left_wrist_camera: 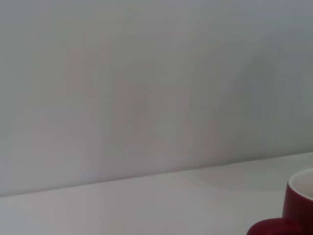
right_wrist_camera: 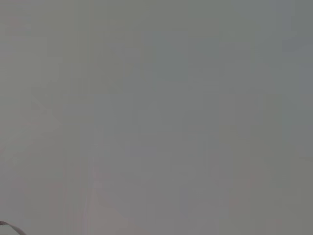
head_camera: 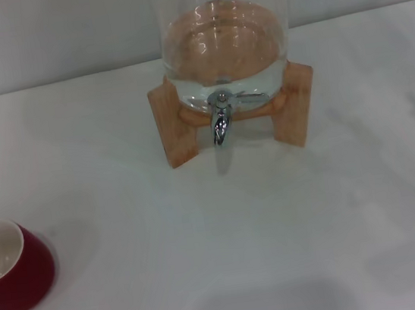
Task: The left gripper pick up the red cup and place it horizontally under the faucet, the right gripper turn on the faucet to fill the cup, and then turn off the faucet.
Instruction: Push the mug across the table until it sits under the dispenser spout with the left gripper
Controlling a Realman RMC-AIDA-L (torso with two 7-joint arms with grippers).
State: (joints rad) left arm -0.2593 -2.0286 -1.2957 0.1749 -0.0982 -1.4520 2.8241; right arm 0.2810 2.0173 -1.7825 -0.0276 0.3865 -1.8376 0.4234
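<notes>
The red cup [head_camera: 12, 266] stands upright at the table's near left, white inside. Part of it also shows in the left wrist view [left_wrist_camera: 293, 210], with its red handle toward the camera. The chrome faucet [head_camera: 221, 122] sticks out from the clear glass dispenser [head_camera: 223, 38], which rests on a wooden stand [head_camera: 177, 128] at the back middle of the table. The thin lever lies across the top of the faucet. Neither gripper shows in any view.
The white table [head_camera: 241, 235] runs to a pale wall behind the dispenser. The right wrist view shows only a plain grey surface.
</notes>
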